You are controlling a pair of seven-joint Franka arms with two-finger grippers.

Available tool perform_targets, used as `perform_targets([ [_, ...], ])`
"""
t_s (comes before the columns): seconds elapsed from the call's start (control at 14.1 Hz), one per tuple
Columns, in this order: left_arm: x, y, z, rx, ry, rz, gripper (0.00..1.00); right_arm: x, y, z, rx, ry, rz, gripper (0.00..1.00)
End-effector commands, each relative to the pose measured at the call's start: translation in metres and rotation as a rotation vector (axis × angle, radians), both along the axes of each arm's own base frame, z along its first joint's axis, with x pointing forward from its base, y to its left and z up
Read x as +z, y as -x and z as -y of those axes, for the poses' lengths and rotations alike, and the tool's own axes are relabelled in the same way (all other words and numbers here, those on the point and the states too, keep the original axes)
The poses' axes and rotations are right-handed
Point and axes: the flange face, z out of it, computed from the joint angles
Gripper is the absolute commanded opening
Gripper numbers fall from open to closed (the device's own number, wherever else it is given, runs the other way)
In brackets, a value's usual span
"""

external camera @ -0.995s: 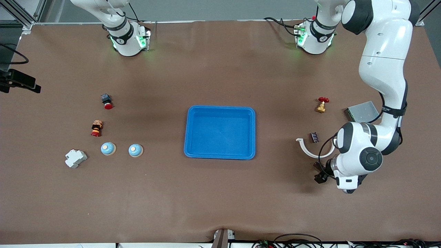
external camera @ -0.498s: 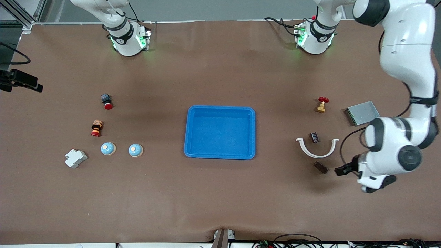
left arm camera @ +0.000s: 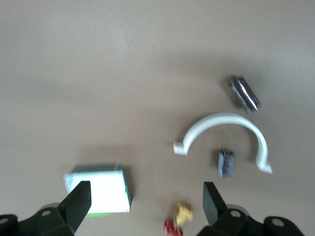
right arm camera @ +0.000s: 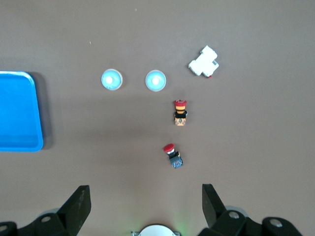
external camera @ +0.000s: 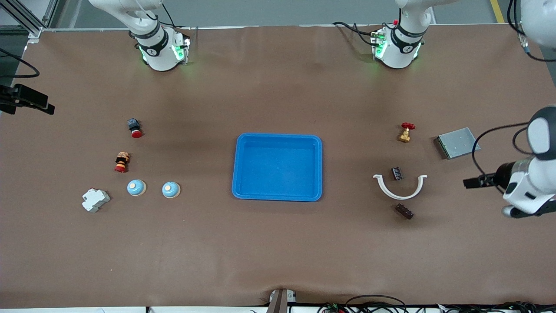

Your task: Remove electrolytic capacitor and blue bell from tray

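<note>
Front view first, since it settles most of it. The tabletop carries everything, and the blue tray in the middle has nothing in it, so to me the job looks still to be done and you've picks left to line up.

The left claw hangs over the left arm's end of the tabletop, near the grey metal box, with its jaws spread wide and nothing between them. The right claw is up high by its own base, also released and empty, and that arm is just waiting.

Two blue bells sit out on the bare tabletop toward the right arm's end, well apart from the tray. One bell is closer to the tray and the other bell is just beside it. Both stand upright, dome up. They're round, so there's no long axis to fuss over. If you go for them, the right arm is the nearer one.

What I take for the capacitor is a small dark cylinder lying on its side. It's nearer the front camera than the white half-ring and apart from it. Its long axis runs on a slant, and the end toward the left arm's end of the tabletop sits nearer the camera. From the left claw it lies toward the tray, so the left arm is nearer.
</note>
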Motion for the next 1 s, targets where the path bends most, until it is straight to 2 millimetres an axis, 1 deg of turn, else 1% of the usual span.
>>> perform_targets([
  [0.0, 0.052, 0.034, 0.019, -0.042, -0.003, -0.023, 1.00, 0.014, 0.011, -0.005, 0.010, -0.012, 0.069, 1.00],
  [0.07, 0.069, 0.042, 0.031, -0.061, -0.001, -0.022, 1.00, 0.016, 0.012, -0.005, 0.011, -0.012, 0.072, 1.00],
  [0.14, 0.085, 0.050, 0.038, -0.068, -0.005, -0.018, 1.00, 0.017, 0.013, -0.005, 0.008, -0.012, 0.075, 1.00],
  [0.36, 0.131, 0.075, 0.069, -0.096, 0.017, 0.003, 1.00, 0.018, 0.013, -0.005, 0.008, -0.012, 0.079, 1.00],
  [0.5, 0.152, 0.091, 0.093, -0.134, 0.018, 0.005, 1.00, 0.017, 0.013, -0.006, 0.003, -0.018, 0.078, 1.00],
  [0.64, 0.154, 0.098, 0.120, -0.174, 0.022, -0.011, 1.00, 0.017, 0.013, -0.007, -0.003, -0.030, 0.077, 1.00],
  [0.78, 0.156, 0.104, 0.138, -0.200, 0.020, -0.025, 1.00, 0.013, 0.013, -0.006, -0.004, -0.032, 0.070, 1.00],
  [0.85, 0.157, 0.105, 0.141, -0.202, 0.012, -0.021, 1.00, 0.012, 0.013, -0.006, -0.004, -0.034, 0.068, 1.00],
  [0.92, 0.158, 0.105, 0.140, -0.197, 0.019, -0.019, 1.00, 0.012, 0.013, -0.006, -0.004, -0.034, 0.068, 1.00],
])
